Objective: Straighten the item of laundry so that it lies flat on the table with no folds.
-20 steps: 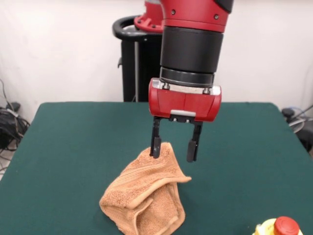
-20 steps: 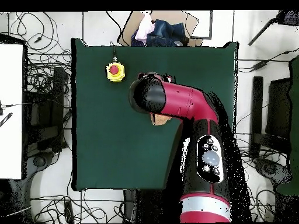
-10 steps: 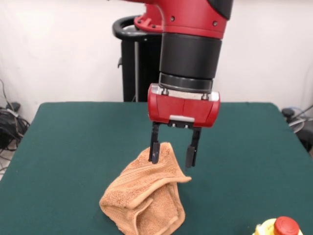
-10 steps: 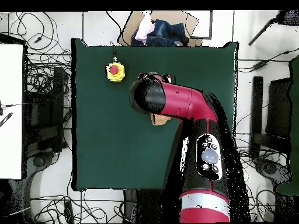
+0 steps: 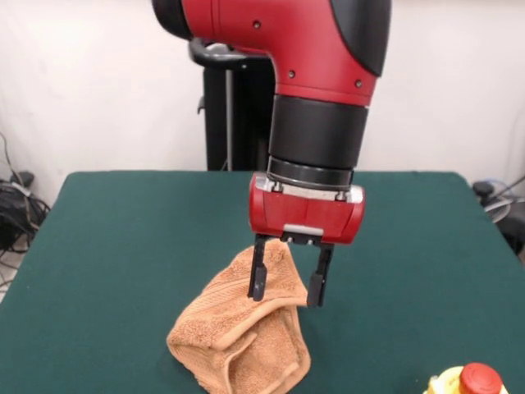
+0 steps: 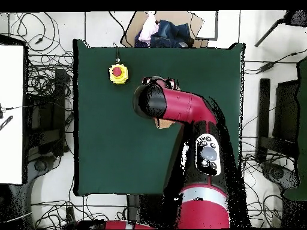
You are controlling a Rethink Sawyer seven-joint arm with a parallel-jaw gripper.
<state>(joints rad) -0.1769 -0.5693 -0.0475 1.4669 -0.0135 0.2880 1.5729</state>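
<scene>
Orange-tan terry towel lay crumpled in folded, peaked heap on dark green felt table, toward near edge. Gripper stood over heap's top, black fingers spread apart, hovering above upper fold. Yellow, red-topped button box sat well apart. Overhead, red arm hid most of towel.

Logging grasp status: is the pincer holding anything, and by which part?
Nothing is held: the pincer is open, hovering above the raised top fold of the crumpled towel.
</scene>
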